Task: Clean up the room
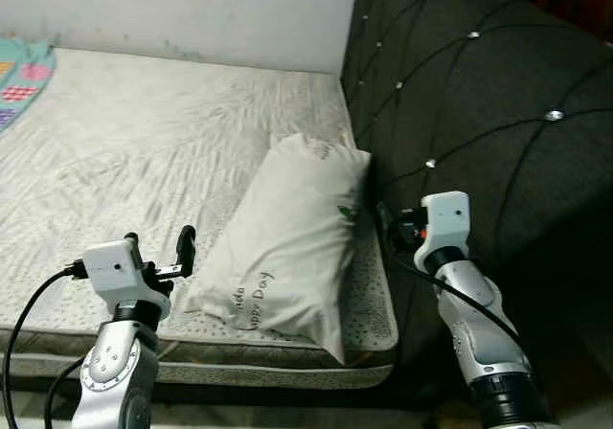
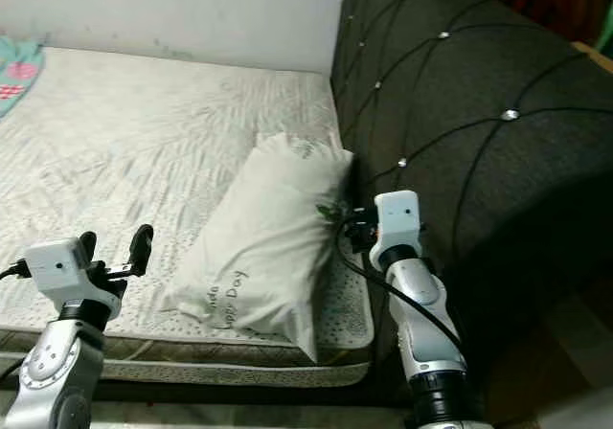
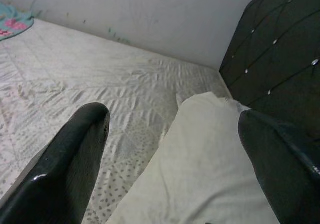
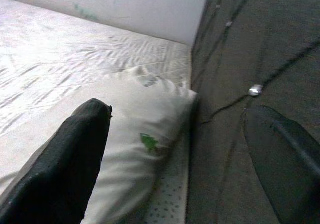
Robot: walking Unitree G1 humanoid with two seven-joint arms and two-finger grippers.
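Pillow (image 1: 287, 242) lying on the mattress (image 1: 144, 151) between the two grippers, long axis running from the near edge of the bed away toward the wall (image 1: 192, 8), slightly slanted, far end tucked against the headboard (image 1: 479, 94); near end overhanging the mattress edge a little.

Left gripper (image 1: 160, 249) just beside the pillow's near corner, pillow off to its right and ahead; fingers (image 3: 75, 159) spread wide, nothing held, pillow seen between them in the left wrist view.

Right gripper (image 2: 352, 228) at the pillow's far right flank, close to the seam where mattress meets headboard; pillow to its left, headboard to its right; fingers (image 4: 65, 159) parted, released, nothing grasped.

Judged nearer: about even, each gripper beside one side of the pillow; likely a two-sided take or a push toward the head of the bed, though which cannot be told.

Surface: pale quilted mattress, wrinkled, dotted border along the near edge; soft and yielding, so the pillow should slide or lift easily.

Room: off-white wall with scuffs and faint coloured marks beyond the bed; dark tufted headboard with shiny studs on the right; a patterned cloth (image 1: 24, 75) well apart from the left gripper, at the far left corner of the mattress.
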